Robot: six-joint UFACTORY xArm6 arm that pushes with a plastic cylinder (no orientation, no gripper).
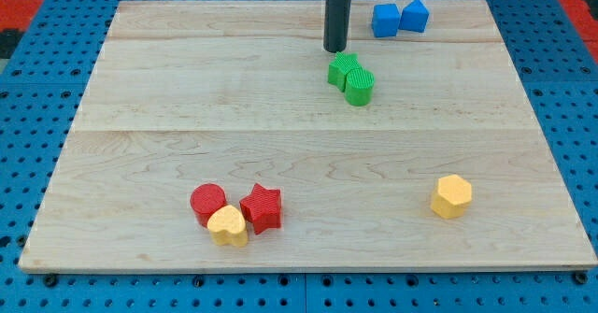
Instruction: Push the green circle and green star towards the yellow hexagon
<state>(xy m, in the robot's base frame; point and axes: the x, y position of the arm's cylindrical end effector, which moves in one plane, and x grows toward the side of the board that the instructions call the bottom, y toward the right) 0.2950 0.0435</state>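
Note:
The green star [342,69] and the green circle [360,86] sit touching each other near the top middle of the wooden board [140,117], the circle at the star's lower right. My tip [335,49] stands just above the star, to its upper left, very close to it. The yellow hexagon [452,196] lies alone at the lower right, far below and to the right of the green pair.
Two blue blocks [385,20] [415,16] sit side by side at the top right of my rod. A red circle [208,201], a red star [262,207] and a yellow heart-like block [228,226] cluster at the lower left.

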